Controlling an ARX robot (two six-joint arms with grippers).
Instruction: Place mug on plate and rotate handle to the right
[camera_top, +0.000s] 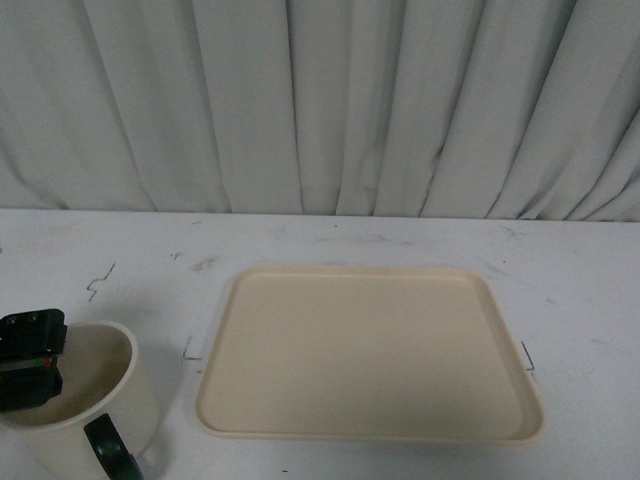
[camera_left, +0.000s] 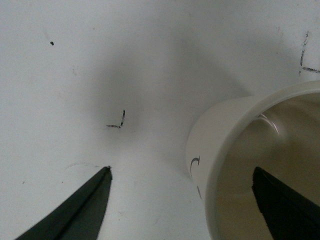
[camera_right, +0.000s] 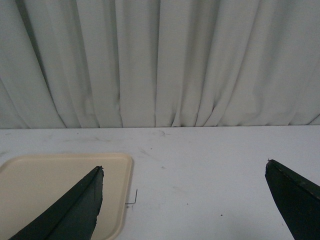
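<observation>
The left gripper (camera_left: 182, 171) is gaping wide, one finger (camera_left: 282, 205) sitting inside the mug (camera_left: 220, 150) and the other outside, neither pressing the wall. Only the front view is showing the handle (camera_top: 110, 447), pointing toward the robot, and the mug standing on the table (camera_top: 300, 235) left of the plate (camera_top: 365, 350). The right gripper (camera_right: 184, 166) is hanging wide open and empty near the plate's corner.

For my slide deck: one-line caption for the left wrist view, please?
Open left gripper straddles the mug wall, one finger inside the mug, the other outside over the white table.
</observation>
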